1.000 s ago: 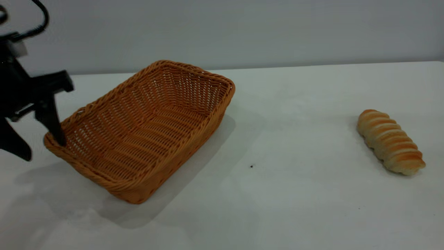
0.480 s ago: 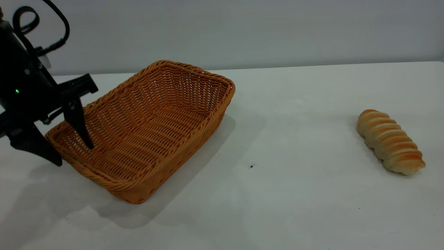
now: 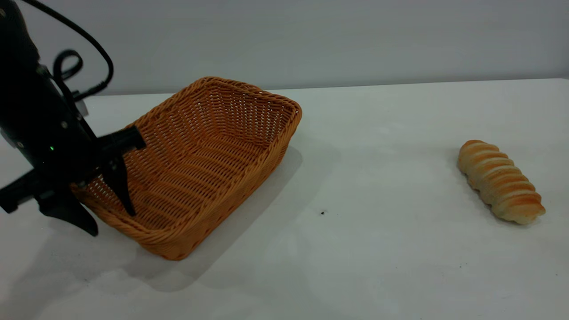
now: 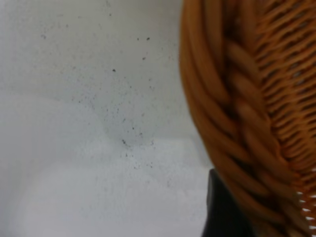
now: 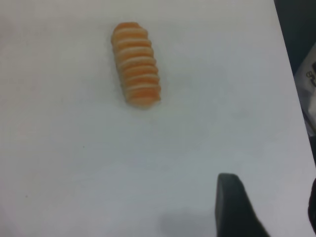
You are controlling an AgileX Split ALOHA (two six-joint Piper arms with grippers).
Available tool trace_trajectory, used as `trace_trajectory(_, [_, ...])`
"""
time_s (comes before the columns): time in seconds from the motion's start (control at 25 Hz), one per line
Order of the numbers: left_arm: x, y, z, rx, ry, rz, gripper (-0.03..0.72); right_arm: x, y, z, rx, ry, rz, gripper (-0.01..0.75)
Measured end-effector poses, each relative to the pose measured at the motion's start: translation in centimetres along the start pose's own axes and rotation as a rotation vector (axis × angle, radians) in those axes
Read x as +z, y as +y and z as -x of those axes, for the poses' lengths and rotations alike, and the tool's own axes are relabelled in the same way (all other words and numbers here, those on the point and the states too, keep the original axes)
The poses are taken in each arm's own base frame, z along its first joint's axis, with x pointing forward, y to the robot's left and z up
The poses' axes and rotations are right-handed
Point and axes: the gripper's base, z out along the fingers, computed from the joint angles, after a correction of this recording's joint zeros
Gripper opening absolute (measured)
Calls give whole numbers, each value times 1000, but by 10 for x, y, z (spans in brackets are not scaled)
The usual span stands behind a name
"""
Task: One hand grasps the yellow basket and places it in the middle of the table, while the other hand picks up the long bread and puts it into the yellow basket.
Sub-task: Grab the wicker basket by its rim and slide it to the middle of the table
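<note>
The yellow basket (image 3: 249,116) stands on the left half of the white table (image 3: 378,249), turned at an angle. My left gripper (image 3: 111,219) is open and straddles the basket's near-left rim, with one finger inside the basket and one outside. In the left wrist view the braided rim (image 4: 232,98) fills the picture right beside one black finger (image 4: 222,212). The long bread (image 3: 500,181) lies on the table at the far right, well apart from the basket. My right gripper (image 5: 271,200) is open and empty, hovering above the table some way from the bread (image 5: 137,64). It is out of the exterior view.
The table's edge (image 5: 291,74) runs close beside the right gripper, with dark floor beyond. A grey wall (image 3: 311,40) stands behind the table. A small dark speck (image 3: 322,213) lies between basket and bread.
My left gripper has moved right, forward and lower along the basket's left end; its fingers now sit deeper over the rim. Basket and bread have not moved.
</note>
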Motion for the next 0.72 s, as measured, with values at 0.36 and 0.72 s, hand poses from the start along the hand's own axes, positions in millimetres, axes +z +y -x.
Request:
trace_trajectory(0.36, [5,-6,3,-39,-31,-47,100,0,0,0,0,-3,1,401])
trace_trajectory(0.72, [-25,-20,11,48,-118,-116,101,0,0,0,0,-3,1,401])
